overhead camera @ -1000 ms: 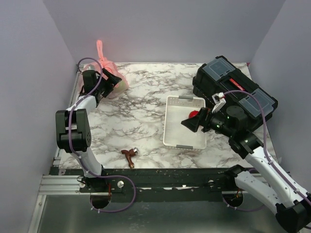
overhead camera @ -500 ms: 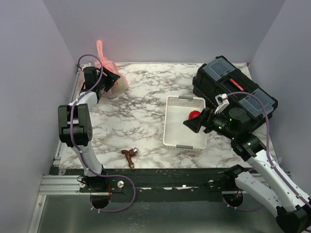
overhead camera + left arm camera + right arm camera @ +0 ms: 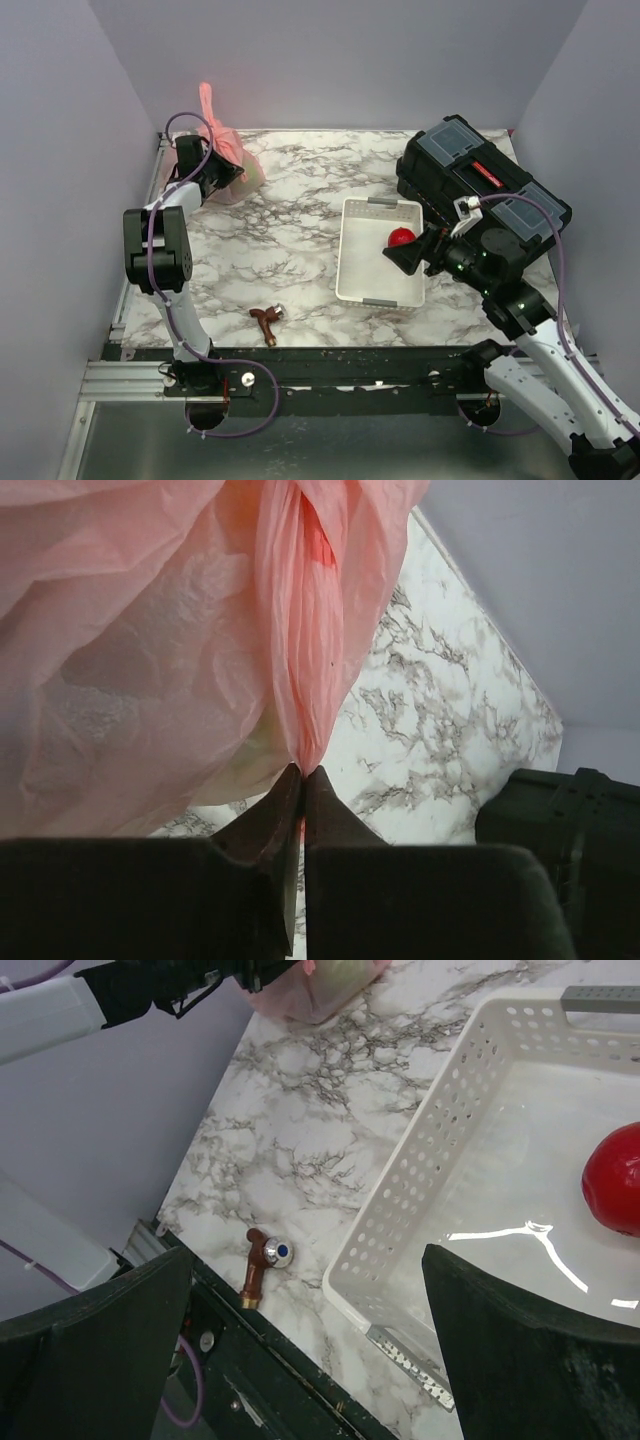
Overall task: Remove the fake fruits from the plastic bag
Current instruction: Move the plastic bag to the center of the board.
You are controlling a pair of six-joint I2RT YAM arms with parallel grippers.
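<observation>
"Where was the red apple?"

"It lay in the white tray, close to the right wall. A second before, it had already been lying there."

"And what did those jaws look like now?"

"The right jaws were spread wide. They hung well above the apple and did not touch it."

"Where was the plastic bag?"

"It sat in the far left corner of the worktop, with one handle sticking up. The left jaws were pressed together on a bunched fold of the pink plastic. The left arm had reached a bit farther back toward that corner than before."

"Could you see inside the bag?"

"Something pale showed through it, too blurry to name."

"Did anything else move?"

"No. The black toolbox and the little brown tap were in the same spots."
</observation>
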